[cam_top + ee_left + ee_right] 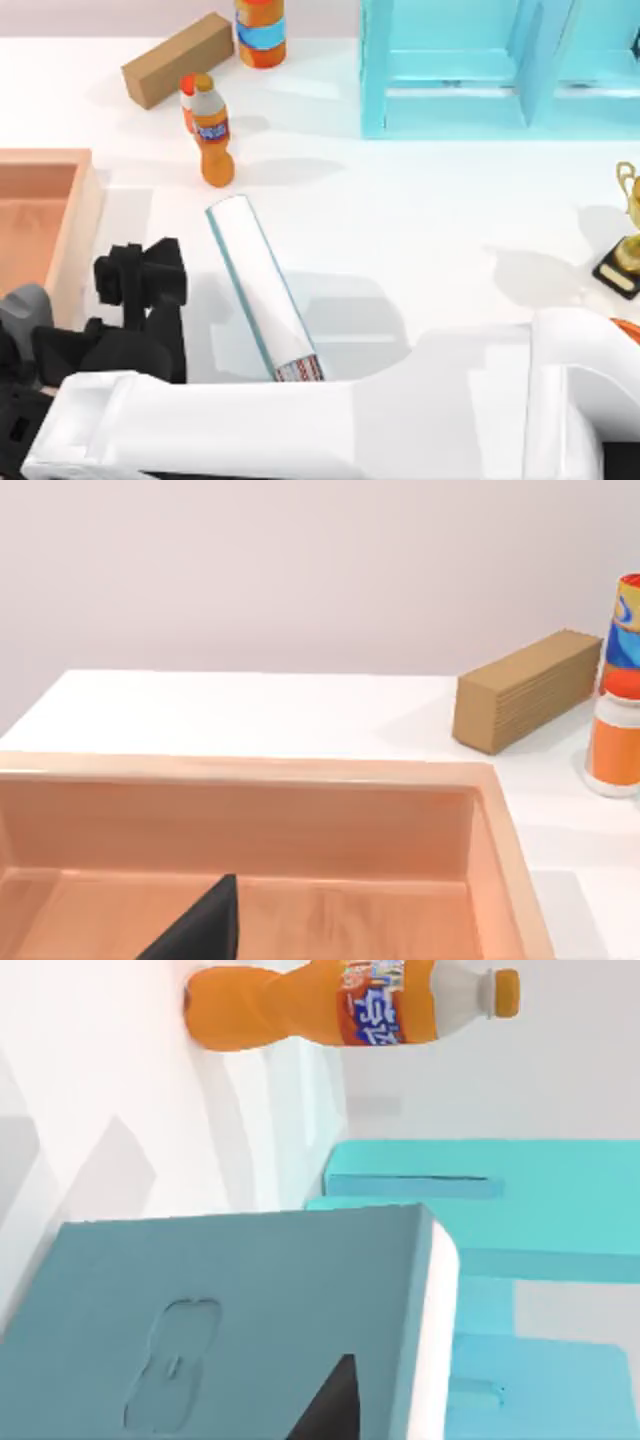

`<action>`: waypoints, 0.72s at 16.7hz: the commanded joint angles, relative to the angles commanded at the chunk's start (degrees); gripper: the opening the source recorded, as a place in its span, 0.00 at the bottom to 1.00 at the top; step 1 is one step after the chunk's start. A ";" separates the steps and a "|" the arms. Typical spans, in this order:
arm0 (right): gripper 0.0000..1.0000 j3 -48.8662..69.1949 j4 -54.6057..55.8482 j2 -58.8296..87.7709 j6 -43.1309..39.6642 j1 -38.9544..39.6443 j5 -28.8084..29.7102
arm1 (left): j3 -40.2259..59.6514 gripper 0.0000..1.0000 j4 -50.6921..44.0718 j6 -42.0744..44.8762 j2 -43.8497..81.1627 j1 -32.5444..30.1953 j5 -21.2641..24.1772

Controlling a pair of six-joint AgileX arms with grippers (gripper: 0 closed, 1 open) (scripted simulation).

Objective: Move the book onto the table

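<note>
Pretty bright, even lighting all over, and the white table (400,220) nearly blows out. Soft shadows trail right of the orange bottle (212,130) and left of the trophy (628,235), so the light probably comes from more than one side.

- table (400,220): white, flat, carries everything below
- shelf (470,70): light blue, on table at far edge; landmark
- big bottle (261,30): orange, blue label, upright, left of shelf at far edge
- box (178,58): brown cardboard, lying flat, left of big bottle, further from shelf
- small bottle (212,130): orange, upright, near box, nearer side than shelf, to its left
- tray (70,230): wooden, far left of shelf at table edge
- trophy (628,240): gold on black base, nearer than shelf, below its right end
- book (262,285): teal, white page edges up, well in front of shelf
</note>
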 joint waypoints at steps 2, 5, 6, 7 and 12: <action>0.98 0.00 0.00 0.00 0.00 0.00 0.00 | 0.00 1.00 0.00 0.00 0.00 0.00 0.00; 1.00 0.00 0.00 0.00 0.00 0.00 0.00 | 0.00 1.00 0.00 0.00 0.00 0.00 0.00; 1.00 0.00 0.00 0.00 0.00 0.00 0.00 | 0.00 1.00 0.00 0.00 0.00 0.00 0.00; 1.00 0.00 0.00 0.00 0.00 0.00 0.00 | 0.00 1.00 0.00 0.00 0.00 0.00 0.00; 1.00 1.21 -0.41 -2.11 0.10 0.12 -0.02 | 0.00 1.00 0.00 0.00 0.00 0.00 0.00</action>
